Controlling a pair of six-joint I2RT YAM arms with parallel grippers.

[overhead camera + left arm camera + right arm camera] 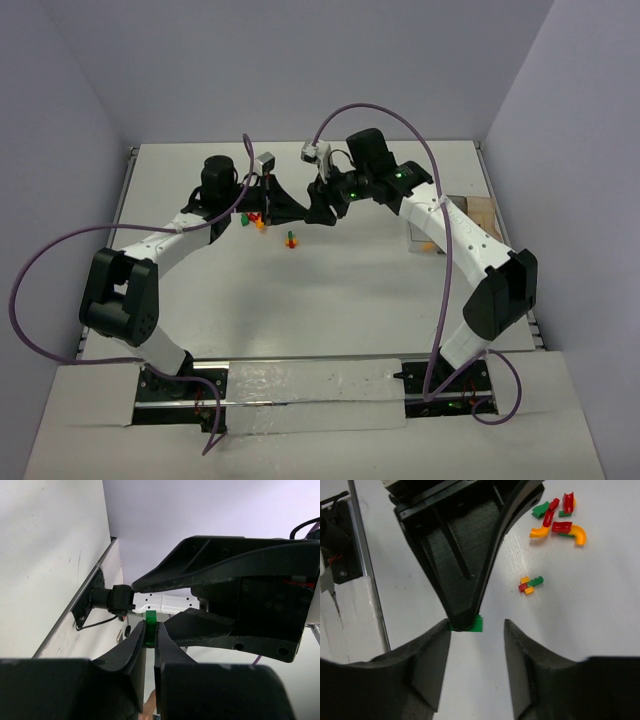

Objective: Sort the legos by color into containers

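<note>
table (350, 310): white. Both arms reach in and meet mid-table, toward 12 o'clock in the top view.

containers (480, 213): at 3 o'clock by the table's right edge, mostly hidden behind the right arm. Only the tan base, a clear corner and an orange piece inside it show, so I can't tell what else is inside.

loose legos: main pile (559, 524) sits at 1 o'clock in the right wrist view. It's red, green and orange-yellow, some pieces curved, not all touching. A smaller clump (531, 584) of joined bricks lies apart from it, between the pile and the grippers. All of these are on the table.

handling: hard moulded plastic, so rigid, near weightless and glossy. My read is one will pop out of a skewed pinch or skate away if nudged. Take it on two flat parallel side faces with the pads square, not on studs or corners. For the curved ones, grip across the width, not along the arc.

left gripper (151, 636): pressed together, pinching a green brick (150, 619) at the very fingertips. Part of the brick pokes past the tips. It looks clear of the table, but I'm not sure.

right gripper (477, 647): spread, holding nothing. Its fingers stand either side of the left gripper's tip, with the green brick in the gap at 12 o'clock. One pad is just beside the brick or touching it, can't tell which. This looks like a handover setup: right would need to close on the exposed part before left lets go. There's little free surface there, so slip risk is high.
</note>
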